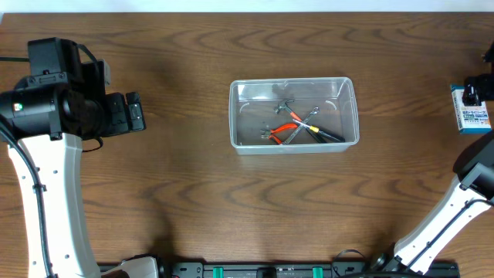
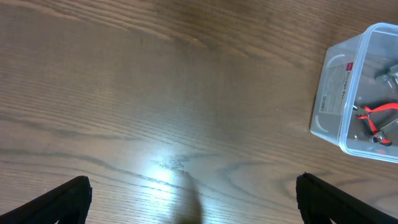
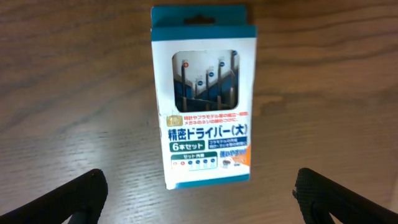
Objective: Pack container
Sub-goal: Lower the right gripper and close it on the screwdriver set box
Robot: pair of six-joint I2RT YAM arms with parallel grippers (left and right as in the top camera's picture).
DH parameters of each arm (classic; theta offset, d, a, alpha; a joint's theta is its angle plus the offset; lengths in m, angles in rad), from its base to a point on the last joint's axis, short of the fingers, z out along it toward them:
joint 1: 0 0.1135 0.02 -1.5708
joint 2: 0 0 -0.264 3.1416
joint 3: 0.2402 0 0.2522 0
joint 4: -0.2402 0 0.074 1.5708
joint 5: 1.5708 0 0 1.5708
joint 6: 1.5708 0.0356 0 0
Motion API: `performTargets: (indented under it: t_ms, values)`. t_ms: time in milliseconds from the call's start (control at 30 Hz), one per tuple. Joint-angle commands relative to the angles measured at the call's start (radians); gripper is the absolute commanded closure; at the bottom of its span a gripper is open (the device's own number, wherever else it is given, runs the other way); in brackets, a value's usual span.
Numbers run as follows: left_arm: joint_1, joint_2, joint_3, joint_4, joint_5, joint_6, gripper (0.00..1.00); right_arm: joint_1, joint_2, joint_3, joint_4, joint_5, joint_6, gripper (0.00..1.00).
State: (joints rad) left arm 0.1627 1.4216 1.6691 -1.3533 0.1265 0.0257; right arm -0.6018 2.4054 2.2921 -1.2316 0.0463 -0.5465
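Clear rectangular plastic container (image 1: 293,79) holds red-handled pliers (image 1: 284,130), other tools (image 1: 284,101). Blue-and-white screwdriver box (image 3: 204,99) not yet packed; right claw (image 3: 202,196) spread wide over it, empty. Left claw (image 2: 193,199) likewise spread.

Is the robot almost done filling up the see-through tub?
Partly. Done: orange-handled pliers and other tools lie inside the container. In hand: nothing yet. The right gripper hangs open over the blue and white box, which sits on the table outside the container. The left gripper is open too, over bare wood. Left: probably grabbing that box and putting it in.
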Motion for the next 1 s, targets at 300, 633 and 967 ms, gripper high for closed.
performTargets:
  t_ms: [300, 633, 967]
  values:
    - [0.004, 0.003, 0.017, 0.0, -0.008, -0.005, 0.02, -0.054, 0.071, 0.02, 0.042, -0.055, -0.025, 0.01]
    - [0.005, 0.003, 0.017, 0.008, -0.008, -0.005, 0.02, -0.059, 0.107, 0.02, 0.042, -0.119, -0.057, 0.01]
    - [0.005, 0.003, 0.017, 0.008, -0.008, -0.005, 0.02, -0.056, 0.114, 0.02, 0.052, -0.137, -0.118, 0.01]
